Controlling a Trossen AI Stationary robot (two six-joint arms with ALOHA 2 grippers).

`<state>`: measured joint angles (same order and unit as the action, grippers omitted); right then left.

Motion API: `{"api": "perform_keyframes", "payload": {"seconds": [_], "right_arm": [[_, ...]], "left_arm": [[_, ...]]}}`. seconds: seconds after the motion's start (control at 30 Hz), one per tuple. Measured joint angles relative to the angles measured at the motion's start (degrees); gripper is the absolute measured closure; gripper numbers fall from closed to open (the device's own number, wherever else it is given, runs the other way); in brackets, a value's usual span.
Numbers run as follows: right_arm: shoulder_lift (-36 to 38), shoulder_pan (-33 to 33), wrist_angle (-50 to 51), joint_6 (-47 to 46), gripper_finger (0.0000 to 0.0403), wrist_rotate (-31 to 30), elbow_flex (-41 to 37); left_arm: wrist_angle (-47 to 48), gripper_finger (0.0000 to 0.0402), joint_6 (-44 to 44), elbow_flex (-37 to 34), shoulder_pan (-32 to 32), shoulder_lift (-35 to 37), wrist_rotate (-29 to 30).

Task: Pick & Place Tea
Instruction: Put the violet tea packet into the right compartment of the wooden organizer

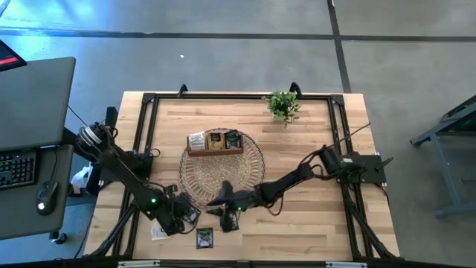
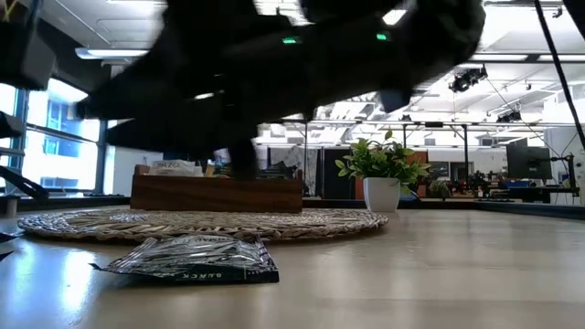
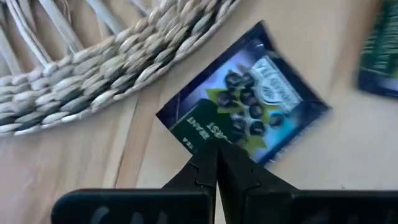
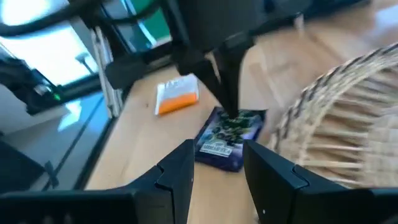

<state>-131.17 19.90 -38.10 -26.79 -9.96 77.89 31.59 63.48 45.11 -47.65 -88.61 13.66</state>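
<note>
A dark blue tea packet (image 3: 245,99) lies near the edge of the round woven mat (image 3: 93,68), toward the table's near side. My left gripper (image 3: 216,152) (image 1: 186,215) is shut on it and shows in the right wrist view coming down onto the packet (image 4: 227,140). My right gripper (image 4: 217,165) (image 1: 221,212) is open and touches nothing. It stands level a short way to the packet's right, pointing at it. A white-and-orange packet (image 4: 177,96) (image 1: 158,232) and a dark packet (image 1: 204,238) (image 2: 192,260) lie flat on the table. My left gripper pinches the blue packet by its dark green edge (image 3: 205,134) between its two fingertips. The fingers (image 4: 227,87) come steeply from above, pointing down. The packet spreads away from the fingertips. Whether it is lifted off the wood or lies on it, I cannot tell.
A brown wooden tray (image 1: 216,143) holding more packets stands on the far part of the mat (image 1: 223,175). A small potted plant (image 1: 282,106) is near the far edge. Another dark green packet (image 3: 379,62) lies close to the held one. Bare wood lies on the table's right.
</note>
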Motion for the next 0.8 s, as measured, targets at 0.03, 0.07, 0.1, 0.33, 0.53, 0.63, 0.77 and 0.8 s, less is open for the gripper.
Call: {"api": "perform_keyframes", "payload": {"seconds": [0.03,0.07,0.1,0.33,0.53,0.63,0.77,0.8], "right_arm": [[-1.38,0.11,2.22,0.04,0.0269,-0.11,2.54],[-2.58,0.21,5.69,0.05,0.0269,-0.21,4.98],[-3.76,0.27,9.81,0.03,0.0269,-0.63,7.76],[-6.84,0.3,37.29,-6.46,0.0269,-3.07,22.0],[-6.86,0.34,38.71,-17.07,0.0269,0.9,24.08],[-6.84,0.24,39.54,-23.42,0.0269,2.02,22.54],[-6.68,0.05,39.02,-27.22,0.027,2.03,20.19],[-6.62,0.02,38.83,-27.63,0.027,1.94,19.85]], "left_arm": [[-0.61,0.0401,0.15,-0.01,0.02,-0.88,-0.14],[-1.8,0.0401,0.46,0.01,0.02,-1.88,-0.46],[-2.47,0.0401,0.98,0.26,0.0,-2.91,-0.54],[-4.76,0.0401,1.29,0.36,-0.03,-5.79,0.95],[-7.02,0.0401,1.38,0.23,-0.03,-6.02,5.66],[-8.44,0.0401,1.34,0.1,-0.03,-6.05,7.04],[-9.61,0.0401,1.34,0.08,0.0,-6.17,9.31],[-9.6,0.0401,1.34,0.07,0.0,-6.18,9.59]]}}
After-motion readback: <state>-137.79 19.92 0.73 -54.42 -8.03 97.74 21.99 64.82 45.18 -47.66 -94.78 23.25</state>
